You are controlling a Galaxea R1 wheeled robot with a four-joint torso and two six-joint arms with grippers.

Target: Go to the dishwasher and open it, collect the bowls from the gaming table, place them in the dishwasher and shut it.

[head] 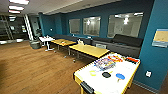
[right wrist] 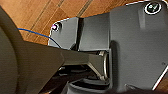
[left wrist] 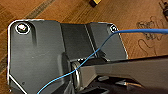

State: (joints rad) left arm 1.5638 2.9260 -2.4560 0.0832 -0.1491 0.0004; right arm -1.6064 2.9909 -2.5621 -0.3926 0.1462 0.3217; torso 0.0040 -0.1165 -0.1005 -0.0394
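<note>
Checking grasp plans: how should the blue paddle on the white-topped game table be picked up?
Probably by its thin handle: the blue paddle lies flat on the game table, so the round blade gives little to pinch. Come from above, at the table's near end. Handle detail is blurry.

White-topped, yellow-sided gaming table (head: 85,75) bearing black paddle (head: 106,74) and blue paddle (head: 120,76); teal walls (head: 152,60), brown plank floor (head: 32,70).

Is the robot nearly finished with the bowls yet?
Not nearly. What looks done: it has come close to the gaming table, whose white top fills the near right of the head view. In hand: nothing can be seen being carried, and things still lie on the table; I cannot tell which are bowls. Left: collecting them, loading the dishwasher and closing it.
</note>
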